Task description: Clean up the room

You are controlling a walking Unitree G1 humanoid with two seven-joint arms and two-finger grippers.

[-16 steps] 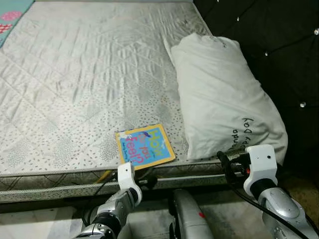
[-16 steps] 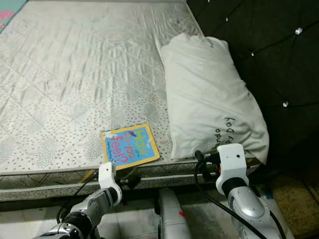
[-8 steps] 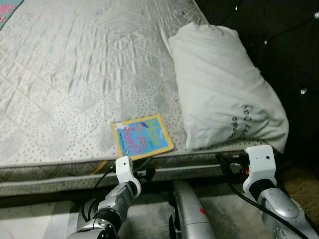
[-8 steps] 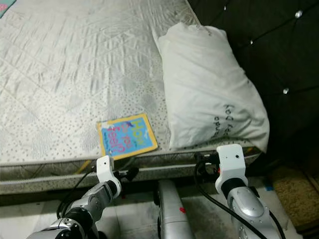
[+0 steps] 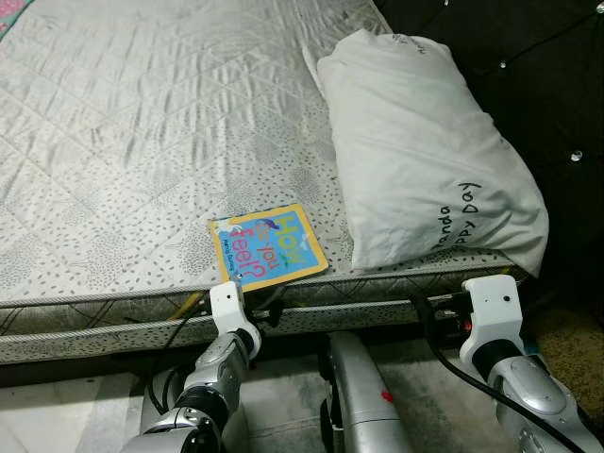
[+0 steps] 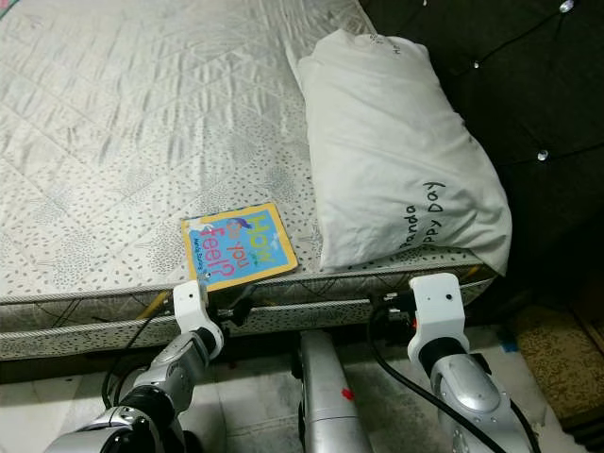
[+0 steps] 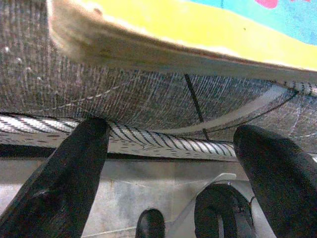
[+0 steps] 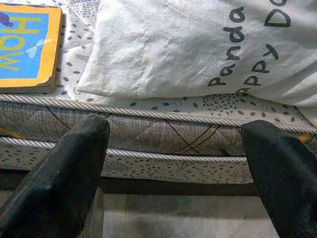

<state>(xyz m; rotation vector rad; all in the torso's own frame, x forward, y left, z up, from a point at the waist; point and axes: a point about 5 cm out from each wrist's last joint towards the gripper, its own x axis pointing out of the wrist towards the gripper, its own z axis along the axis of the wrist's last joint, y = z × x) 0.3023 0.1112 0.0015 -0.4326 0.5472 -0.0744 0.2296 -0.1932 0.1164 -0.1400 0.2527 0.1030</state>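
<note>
— Left gripper (image 7: pixel 168 144) is held low, just under the book (image 5: pixel 267 247), isn't it?

— Yes. Its fingers (image 7: pixel 64 173) are spread wide and nothing is held between them. In the left wrist view the book's yellow edge is seen sticking out a little over the side of the bed (image 5: pixel 142 142).

— Where is the book kept?

— It is laid flat near the bed's front edge, just beside the pillow (image 5: pixel 425 160) but apart from it.

— What has been changed since a second ago?

— The whole picture has been slid, so the head was moved, not the things. The book and pillow have been left where they were. The left gripper has been brought closer, right under the book's corner.

— What does that mean for the tidy-up?

— It looks like the book is picked as the first thing to be cleared. It has not been grabbed yet.

— And the right gripper (image 8: pixel 173 163)?

— It is held low at the bed's side below the pillow, fingers spread, nothing held.
</note>
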